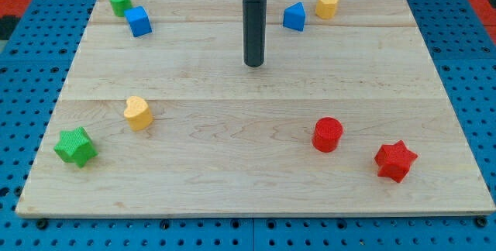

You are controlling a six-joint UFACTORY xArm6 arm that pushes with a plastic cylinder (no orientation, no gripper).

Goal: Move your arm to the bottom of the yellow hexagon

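The yellow hexagon (327,5) sits near the view's top, right of centre, next to a blue triangle block (294,17) on its left. My tip (254,64) is on the wooden board (256,197), left of and below the hexagon, with the blue triangle between them. The tip touches no block.
A green block (119,1) and a blue cube (139,21) lie at the top left. A yellow heart (138,113) and a green star (75,146) lie at the lower left. A red cylinder (327,135) and a red star (395,160) lie at the lower right.
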